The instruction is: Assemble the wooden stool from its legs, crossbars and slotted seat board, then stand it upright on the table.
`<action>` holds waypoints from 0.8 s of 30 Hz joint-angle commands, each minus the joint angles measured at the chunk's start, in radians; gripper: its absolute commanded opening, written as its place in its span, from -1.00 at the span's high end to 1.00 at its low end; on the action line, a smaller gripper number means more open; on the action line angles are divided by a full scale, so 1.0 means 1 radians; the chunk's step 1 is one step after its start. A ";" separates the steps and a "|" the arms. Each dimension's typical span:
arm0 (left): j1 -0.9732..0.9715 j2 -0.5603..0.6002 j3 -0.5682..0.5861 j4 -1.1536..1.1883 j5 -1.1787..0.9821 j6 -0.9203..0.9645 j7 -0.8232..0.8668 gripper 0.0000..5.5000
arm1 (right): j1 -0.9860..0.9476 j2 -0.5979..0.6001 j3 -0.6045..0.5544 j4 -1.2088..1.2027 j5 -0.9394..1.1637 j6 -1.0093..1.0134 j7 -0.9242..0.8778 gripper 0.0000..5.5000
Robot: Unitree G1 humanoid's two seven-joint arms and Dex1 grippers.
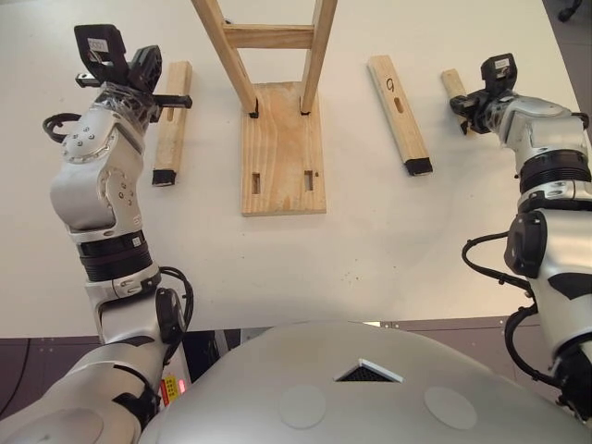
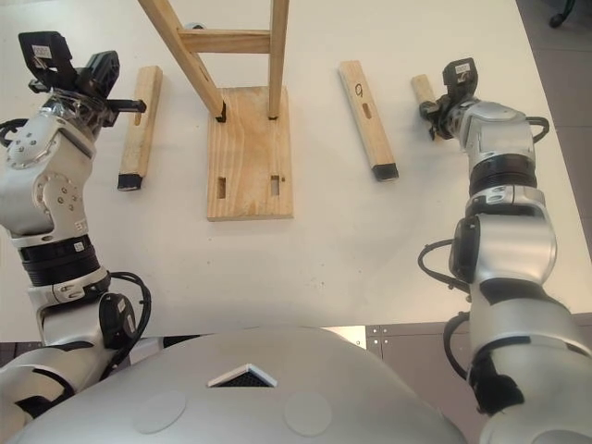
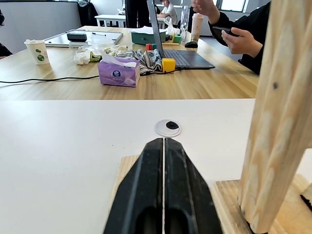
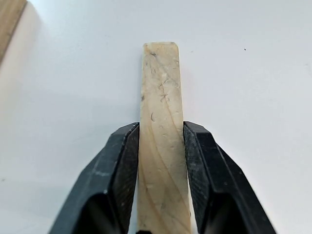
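Note:
The slotted seat board (image 1: 283,176) lies flat mid-table. Two legs (image 1: 225,51) stand in its far slots, joined by a crossbar (image 1: 270,36). One loose leg (image 1: 172,139) lies left of the board, another (image 1: 400,113) to its right. My left gripper (image 1: 178,100) is shut and holds nothing; its fingertips hover over the left loose leg (image 3: 127,168), and a standing leg (image 3: 280,112) is close beside it. At the far right, my right gripper (image 4: 161,134) is shut on a short loose crossbar (image 4: 161,83) that lies on the table (image 1: 451,83).
A round cable grommet (image 3: 167,128) sits in the white table (image 1: 388,250) beyond the left loose leg. The table's near edge (image 1: 277,326) runs just in front of me. Bare tabletop lies between the seat board and that edge.

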 commanded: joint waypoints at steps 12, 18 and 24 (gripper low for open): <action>-0.281 -0.136 0.041 -0.291 -0.461 0.106 0.039 0.62 | -0.077 0.179 -0.005 -1.133 0.370 0.118 0.068 0.52; -0.314 -0.141 0.004 -0.279 -0.563 0.123 0.029 0.39 | 0.009 0.167 0.113 -1.220 0.295 0.055 0.080 0.52; -0.260 -0.054 -0.024 -0.285 -0.532 0.123 0.003 0.39 | 0.031 0.160 0.127 -1.175 0.253 0.006 0.074 0.52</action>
